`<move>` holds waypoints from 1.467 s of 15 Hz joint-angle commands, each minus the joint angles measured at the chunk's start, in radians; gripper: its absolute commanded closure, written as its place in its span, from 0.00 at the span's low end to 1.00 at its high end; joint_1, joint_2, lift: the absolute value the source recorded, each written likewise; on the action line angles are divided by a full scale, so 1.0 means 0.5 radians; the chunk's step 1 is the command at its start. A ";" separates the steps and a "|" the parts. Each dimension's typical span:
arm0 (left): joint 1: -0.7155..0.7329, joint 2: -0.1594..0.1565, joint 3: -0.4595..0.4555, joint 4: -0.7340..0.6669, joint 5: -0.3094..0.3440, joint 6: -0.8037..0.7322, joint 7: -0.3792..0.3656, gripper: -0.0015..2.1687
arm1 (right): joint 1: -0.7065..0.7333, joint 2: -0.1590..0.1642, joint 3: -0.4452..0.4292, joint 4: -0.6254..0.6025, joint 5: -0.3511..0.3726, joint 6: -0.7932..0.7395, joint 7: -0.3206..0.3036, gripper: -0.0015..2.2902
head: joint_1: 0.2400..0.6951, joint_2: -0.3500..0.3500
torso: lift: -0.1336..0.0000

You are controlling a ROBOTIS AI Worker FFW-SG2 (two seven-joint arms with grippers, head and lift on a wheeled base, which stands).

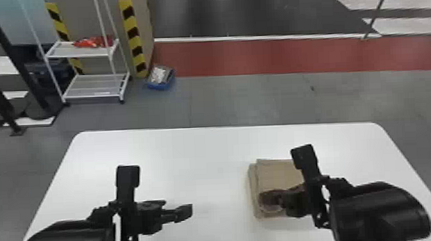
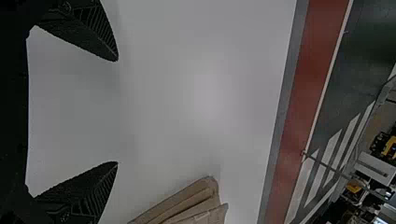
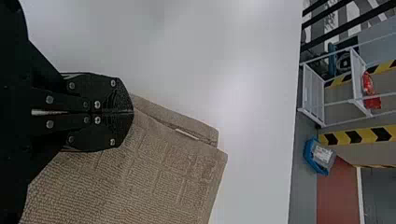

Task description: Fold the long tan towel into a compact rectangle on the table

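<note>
The tan towel (image 1: pixel 274 175) lies folded into a stacked, roughly rectangular bundle on the right part of the white table (image 1: pixel 205 146). Over its near left part is my right gripper (image 1: pixel 263 199); in the right wrist view the right gripper (image 3: pixel 132 112) has its fingers together at the edge of the towel (image 3: pixel 173 172), and whether cloth is pinched between them cannot be made out. My left gripper (image 1: pixel 178 207) stands open above bare table, left of the towel. In the left wrist view the left gripper (image 2: pixel 116 112) has its fingers wide apart, with the towel's layered edges (image 2: pixel 196 205) off to one side.
The table's far edge (image 1: pixel 225 127) runs beyond the towel. On the floor behind stand a white rack (image 1: pixel 95 96) holding a red item (image 1: pixel 93 42), a blue bin (image 1: pixel 161 77) and dark posts (image 1: pixel 32 84) at the far left.
</note>
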 commanded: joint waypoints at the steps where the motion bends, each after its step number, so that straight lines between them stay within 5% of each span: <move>1: 0.000 -0.001 0.000 -0.003 0.000 0.000 -0.002 0.05 | 0.053 -0.001 0.001 -0.055 0.000 0.011 0.089 0.99 | 1.00 0.47 | 1.00; 5: 0.003 -0.001 0.003 -0.006 0.000 0.006 -0.005 0.05 | 0.176 -0.014 -0.082 -0.279 0.006 0.214 0.319 0.99 | 1.00 0.50 | 1.00; 8: -0.003 -0.001 0.000 -0.003 0.000 0.000 -0.005 0.05 | 0.243 -0.017 -0.193 -0.423 0.138 0.386 0.500 0.99 | 1.00 0.49 | 1.00; 15: -0.003 -0.001 -0.003 0.000 -0.003 0.000 -0.005 0.05 | 0.249 -0.072 -0.374 -0.469 0.307 0.564 0.573 0.99 | 1.00 0.35 | 1.00; 18: -0.003 -0.001 0.000 0.003 -0.003 0.000 -0.005 0.05 | 0.271 -0.069 -0.466 -0.491 0.218 0.576 0.626 0.99 | 1.00 0.31 | 1.00; 22: 0.006 -0.001 0.000 0.000 -0.003 0.000 -0.014 0.05 | 0.169 -0.075 -0.444 -0.460 0.439 0.864 0.635 0.99 | 1.00 0.29 | 1.00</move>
